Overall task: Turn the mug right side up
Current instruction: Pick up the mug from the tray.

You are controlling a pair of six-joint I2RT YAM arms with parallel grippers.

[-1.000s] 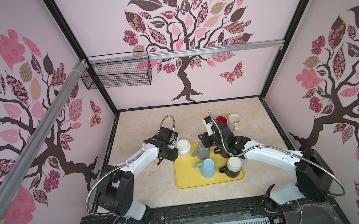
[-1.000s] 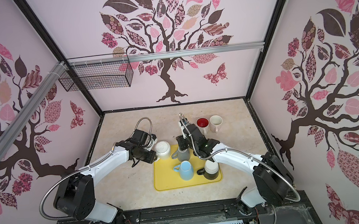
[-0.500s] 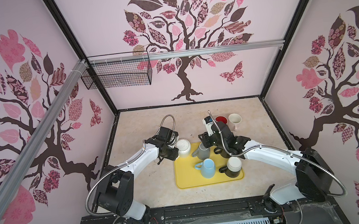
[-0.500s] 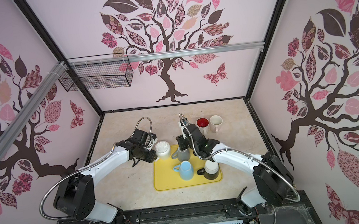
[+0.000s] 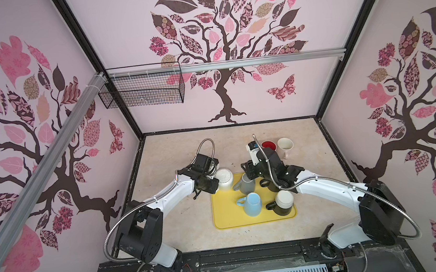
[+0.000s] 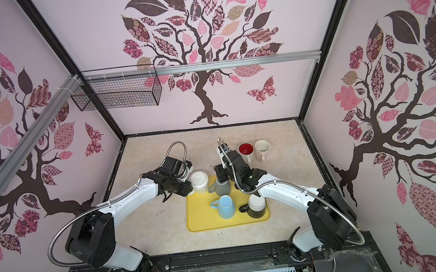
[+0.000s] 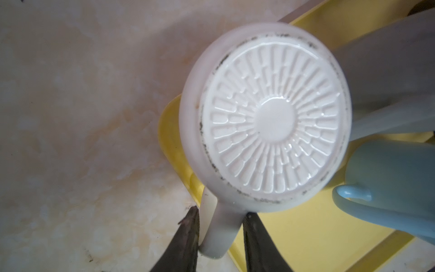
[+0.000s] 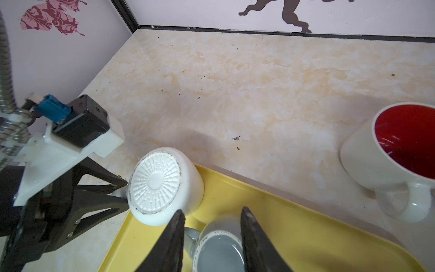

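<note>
Change over the last second: we see the left gripper [image 7: 221, 213] jaws drawn in slightly. The left arm and the white mug have shifted slightly right; the right arm, other mugs and tray [image 5: 230, 221] lie as before.

Room: pink walls [image 5: 171, 116] with tree decals. A wire basket [image 5: 141, 89] hangs from the rail [image 5: 258, 61] at the left of the back wall.

Surface: beige marbled table [image 5: 180, 156], dotted with dark specks [image 8: 236, 138].

The left gripper is clamped on the handle of the white mug [image 7: 270, 122], one finger against each side. That mug is bottom-up and tilted at the tray's far left corner, partly past the tray's edge.

Rightward on the tray stand the grey mug [image 5: 247, 187], blue mug [image 5: 254, 208] and black mug [image 5: 282, 211].

The right gripper [image 8: 212, 210] hangs over the grey mug with its jaws parted. We cannot tell whether they press it.

Off the tray at far right, the red mug [image 5: 269, 146] and cream mug [image 5: 285, 144] stand upright, just beside each other.
</note>
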